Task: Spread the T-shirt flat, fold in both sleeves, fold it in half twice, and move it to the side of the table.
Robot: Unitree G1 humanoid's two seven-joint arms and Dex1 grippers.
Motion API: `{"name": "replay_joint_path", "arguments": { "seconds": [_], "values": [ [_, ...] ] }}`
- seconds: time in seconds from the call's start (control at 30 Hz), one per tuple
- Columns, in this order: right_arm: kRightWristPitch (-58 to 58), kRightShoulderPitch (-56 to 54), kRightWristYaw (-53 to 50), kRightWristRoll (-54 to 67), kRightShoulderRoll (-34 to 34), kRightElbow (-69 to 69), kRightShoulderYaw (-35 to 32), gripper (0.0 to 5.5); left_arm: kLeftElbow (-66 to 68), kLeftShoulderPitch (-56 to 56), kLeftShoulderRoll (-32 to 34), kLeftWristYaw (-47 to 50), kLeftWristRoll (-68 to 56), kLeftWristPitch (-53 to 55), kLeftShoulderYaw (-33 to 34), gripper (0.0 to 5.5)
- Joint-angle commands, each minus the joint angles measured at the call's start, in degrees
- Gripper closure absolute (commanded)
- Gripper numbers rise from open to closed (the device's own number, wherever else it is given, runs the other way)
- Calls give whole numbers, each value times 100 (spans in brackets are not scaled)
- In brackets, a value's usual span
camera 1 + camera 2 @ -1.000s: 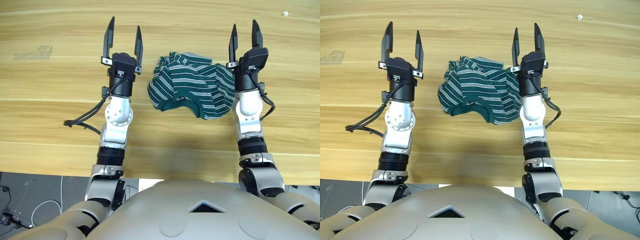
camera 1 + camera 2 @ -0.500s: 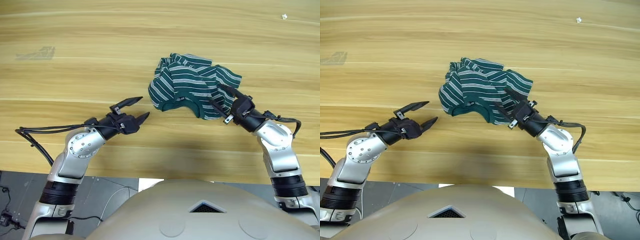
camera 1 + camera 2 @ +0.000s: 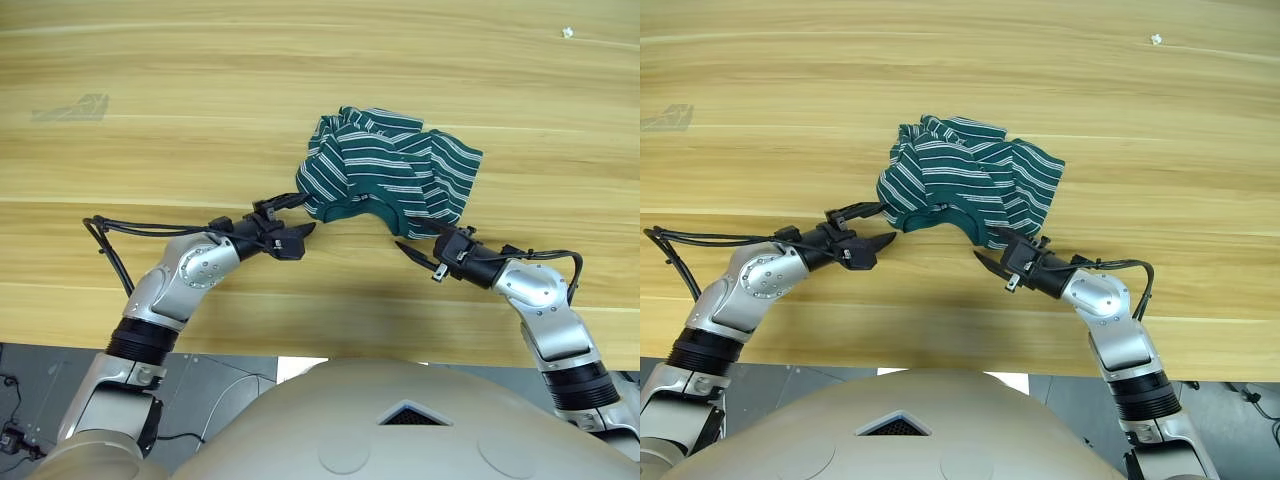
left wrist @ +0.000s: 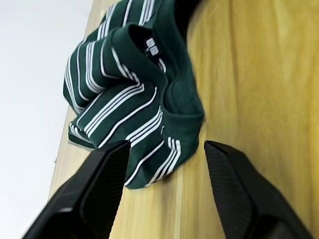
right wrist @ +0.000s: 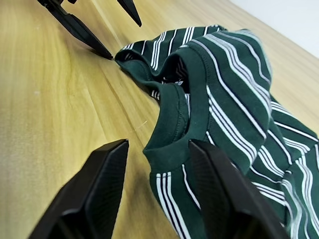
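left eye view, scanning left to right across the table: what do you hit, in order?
Grey mark → left hand → T-shirt → white speck. The right hand overlaps the T-shirt's span, so it is left out.

Dark green crossed by thin white stripes in pairs and triples on the T-shirt (image 3: pixel 390 180), plain dark green on its ribbed collar (image 5: pixel 167 144) just ahead of the right gripper (image 3: pixel 985 243). Matte black on that gripper's fingers (image 5: pixel 94 189) and on the left gripper (image 3: pixel 305 213). Pale honey wood with long darker grain streaks over the table (image 3: pixel 200 60) beneath both; white speck (image 3: pixel 568 32) far beyond the right gripper
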Motion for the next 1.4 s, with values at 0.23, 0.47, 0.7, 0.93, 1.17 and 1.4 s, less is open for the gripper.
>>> {"name": "replay_joint_path", "arguments": {
  "seconds": [0.23, 0.47, 0.7, 0.93, 1.17, 1.4],
  "values": [
    [72, -176, -189, -615, -55, 302, 116, 326, 678, -391, 9, 34, 340, -214, -339, 270],
    [54, -193, -202, -745, 32, 317, 270, 446, 1004, -582, -39, 140, 484, -344, -571, 361],
    [-3, -186, -297, -752, 48, 369, 337, 550, 1191, -638, -19, 426, 726, -462, -733, 462],
    [-73, -180, -381, -745, 61, 360, 368, 550, 1212, -582, 50, 555, 745, -515, -762, 543],
    [-415, -184, 324, 54, -274, -165, 143, 550, 241, 46, 617, 465, 476, -456, -337, 550],
    [-328, 296, 1387, 1070, -1097, -1081, -151, 550, -2284, 1692, 1368, -78, -409, 158, 868, 550]
  ]
}}
